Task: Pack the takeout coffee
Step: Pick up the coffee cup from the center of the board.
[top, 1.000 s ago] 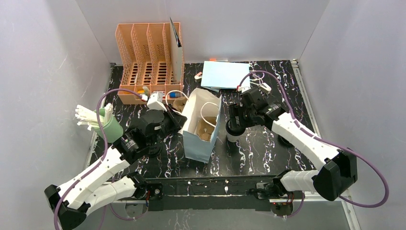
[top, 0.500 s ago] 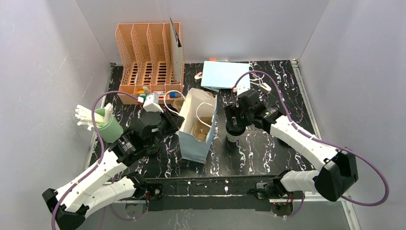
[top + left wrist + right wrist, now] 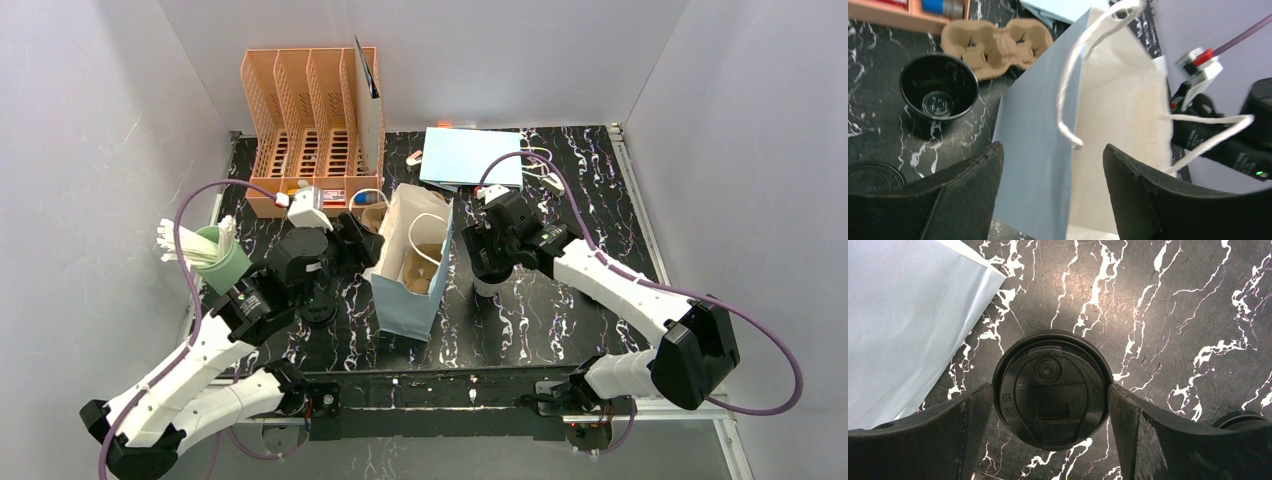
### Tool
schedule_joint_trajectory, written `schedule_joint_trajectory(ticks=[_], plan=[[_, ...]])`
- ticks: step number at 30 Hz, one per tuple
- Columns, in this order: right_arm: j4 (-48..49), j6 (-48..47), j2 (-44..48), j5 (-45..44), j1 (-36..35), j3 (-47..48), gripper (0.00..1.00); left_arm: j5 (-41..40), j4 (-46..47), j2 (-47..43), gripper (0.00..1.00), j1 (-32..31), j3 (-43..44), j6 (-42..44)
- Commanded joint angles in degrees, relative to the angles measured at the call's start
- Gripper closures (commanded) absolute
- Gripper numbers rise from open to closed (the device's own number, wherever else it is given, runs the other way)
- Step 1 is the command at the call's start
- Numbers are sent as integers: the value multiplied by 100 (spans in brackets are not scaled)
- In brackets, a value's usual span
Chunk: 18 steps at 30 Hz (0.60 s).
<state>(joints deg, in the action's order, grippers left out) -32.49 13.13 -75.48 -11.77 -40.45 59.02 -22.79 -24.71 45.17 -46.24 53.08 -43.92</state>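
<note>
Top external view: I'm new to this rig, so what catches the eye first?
A light-blue paper bag stands open mid-table. The right gripper straddles a lidded black cup just right of it, jaws spread. Left of the bag sit an unlidded black cup and a brown pulp carrier.

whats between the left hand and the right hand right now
The open light-blue paper bag stands between the left hand and right hand, clearest in the top external view.

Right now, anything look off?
One black cup stands open, lidless, left of the blue bag; what looks like its lid lies flat on the table nearby. The other cup, right of the bag, is lidded.
</note>
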Motion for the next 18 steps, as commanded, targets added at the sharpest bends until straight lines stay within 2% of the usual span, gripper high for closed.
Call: schedule_joint_trajectory(ticks=[1, 6, 12, 17, 18], plan=[[53, -62, -10, -282, -75, 41, 10, -353, -469, 68, 29, 14, 670, 570], [34, -29, -18, -307, -104, 33, 17, -112, -527, 152, 29, 18, 1018, 867], [-2, -23, -71, -397, -145, -2, 13, 507, -684, 402, 30, 17, 1670, 1228], [10, -3, -77, -416, -169, -1, 22, 871, -826, 578, 44, 18, 2217, 1503], [2, -3, -80, -414, -169, 10, 26, 940, -848, 618, 48, 18, 2320, 1550]])
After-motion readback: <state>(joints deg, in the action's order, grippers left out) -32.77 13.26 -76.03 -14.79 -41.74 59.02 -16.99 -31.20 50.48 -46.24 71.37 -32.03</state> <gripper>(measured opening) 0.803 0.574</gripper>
